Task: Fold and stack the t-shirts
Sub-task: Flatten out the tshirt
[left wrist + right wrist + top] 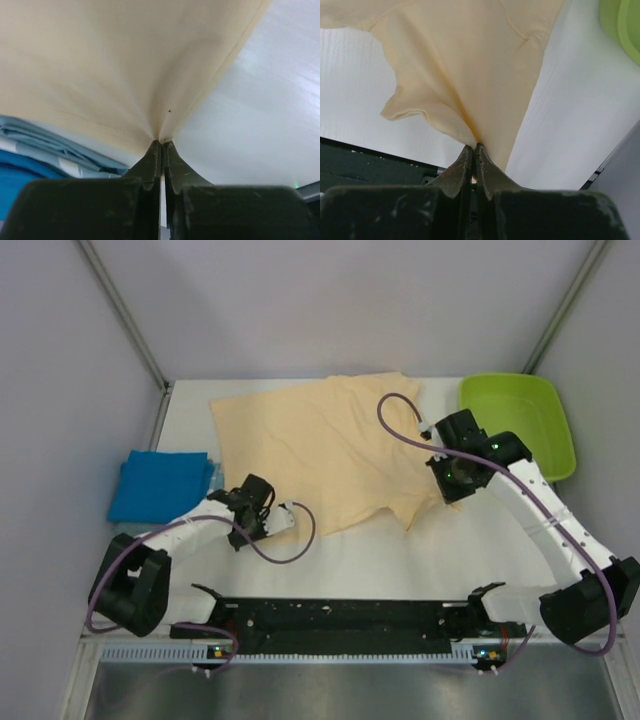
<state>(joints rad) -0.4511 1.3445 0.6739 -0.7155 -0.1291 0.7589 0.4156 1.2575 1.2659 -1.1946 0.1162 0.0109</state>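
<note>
Left pincer: pressed together, pinching the near-left edge of the peach shirt. Right pincer: pressed together, pinching the near-right corner of the same shirt, beside a sleeve. The cloth puckers toward each pinch point.

The peach shirt lies spread and wrinkled across the middle of the table, set at a slant. The blue shirt is a folded square at the table's left edge, near the peach shirt but apart from it. The tray sits at the far right, apart from both shirts.
</note>
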